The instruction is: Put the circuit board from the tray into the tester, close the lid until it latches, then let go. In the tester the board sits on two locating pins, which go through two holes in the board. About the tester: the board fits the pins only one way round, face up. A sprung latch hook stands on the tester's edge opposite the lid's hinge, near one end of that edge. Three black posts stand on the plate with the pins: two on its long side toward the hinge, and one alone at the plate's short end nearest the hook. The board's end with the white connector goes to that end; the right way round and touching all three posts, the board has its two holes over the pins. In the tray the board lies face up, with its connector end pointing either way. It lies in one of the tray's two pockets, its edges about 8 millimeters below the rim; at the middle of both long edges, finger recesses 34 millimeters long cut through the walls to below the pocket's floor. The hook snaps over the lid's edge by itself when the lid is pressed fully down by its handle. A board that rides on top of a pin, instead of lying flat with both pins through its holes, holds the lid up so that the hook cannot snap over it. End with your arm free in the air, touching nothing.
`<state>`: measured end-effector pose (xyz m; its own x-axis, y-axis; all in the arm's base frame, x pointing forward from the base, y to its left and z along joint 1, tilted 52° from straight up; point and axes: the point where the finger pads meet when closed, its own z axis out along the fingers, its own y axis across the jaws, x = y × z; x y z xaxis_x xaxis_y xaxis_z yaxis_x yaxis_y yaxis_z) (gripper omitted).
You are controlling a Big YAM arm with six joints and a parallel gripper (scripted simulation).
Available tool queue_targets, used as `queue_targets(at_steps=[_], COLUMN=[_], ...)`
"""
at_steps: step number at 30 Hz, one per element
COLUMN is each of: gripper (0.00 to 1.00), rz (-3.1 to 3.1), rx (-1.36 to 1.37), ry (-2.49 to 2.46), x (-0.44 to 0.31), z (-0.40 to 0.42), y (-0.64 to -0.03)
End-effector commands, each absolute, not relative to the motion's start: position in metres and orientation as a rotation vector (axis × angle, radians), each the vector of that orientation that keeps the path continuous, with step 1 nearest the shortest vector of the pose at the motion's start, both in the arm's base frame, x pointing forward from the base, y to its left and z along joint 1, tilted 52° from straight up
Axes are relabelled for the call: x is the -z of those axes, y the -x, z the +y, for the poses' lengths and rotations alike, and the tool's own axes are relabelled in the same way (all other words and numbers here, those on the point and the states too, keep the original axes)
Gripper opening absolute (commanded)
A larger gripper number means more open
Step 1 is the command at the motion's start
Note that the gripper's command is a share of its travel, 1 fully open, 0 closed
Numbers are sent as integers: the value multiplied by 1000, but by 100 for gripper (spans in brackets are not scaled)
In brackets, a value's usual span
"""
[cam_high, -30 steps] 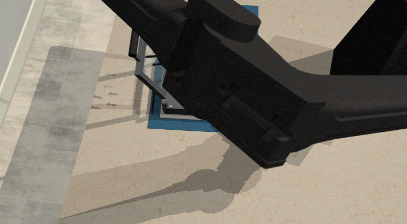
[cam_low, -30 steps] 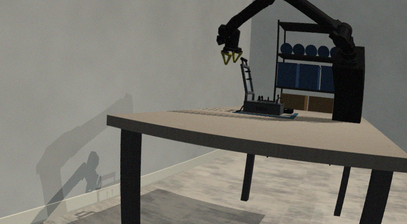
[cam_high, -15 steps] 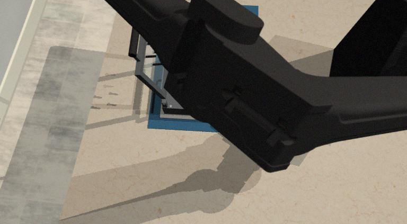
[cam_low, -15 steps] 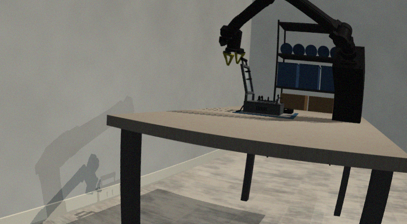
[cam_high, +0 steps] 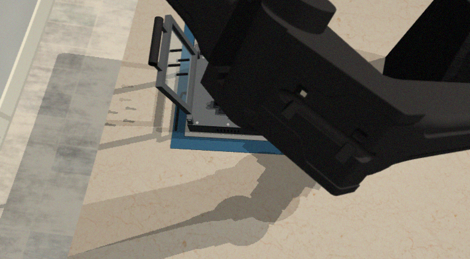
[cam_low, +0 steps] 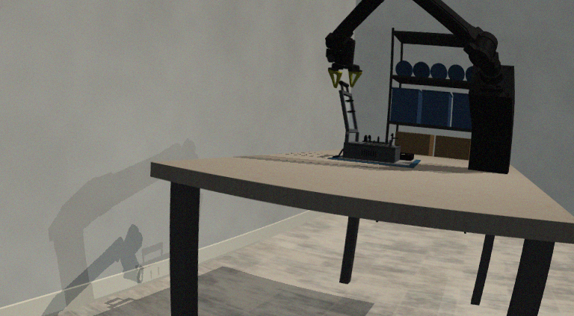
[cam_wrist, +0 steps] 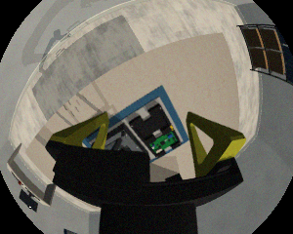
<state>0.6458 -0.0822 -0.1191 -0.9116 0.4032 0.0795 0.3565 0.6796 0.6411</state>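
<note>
My gripper point(cam_low: 344, 86) point(cam_wrist: 147, 115) is open and empty, high above the table, with its fingertips around the height of the lid's handle point(cam_high: 155, 41) point(cam_low: 344, 84). The tester point(cam_high: 204, 110) point(cam_low: 371, 152) has its lid point(cam_high: 173, 99) point(cam_low: 344, 111) standing open, nearly upright. The arm hides most of the tester in the top view. The green circuit board point(cam_wrist: 163, 141) lies in one pocket of the dark tray point(cam_wrist: 146, 128) in the wrist view; the other pocket is empty. Which end carries the white connector is too small to tell. The pins and hook cannot be made out clearly.
A blue mat point(cam_high: 207, 145) point(cam_low: 416, 163) point(cam_wrist: 168, 99) lies under the tester and tray. The raised lid stands close below the fingers in the exterior view. The arm's dark base block point(cam_low: 489, 131) stands on the table at the right. A shelf rack point(cam_low: 431, 81) stands behind the table.
</note>
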Motion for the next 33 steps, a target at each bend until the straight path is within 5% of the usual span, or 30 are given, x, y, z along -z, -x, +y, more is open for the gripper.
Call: queue_targets(at_steps=[1,25,33], gripper=[100,100,100], rz=[2784,2546,2557], rx=[-1072,-1341,-1333], ry=[-854,-2220,-2213], x=[107,118,117], z=[-121,-123,-119], y=[-624,-392,-398])
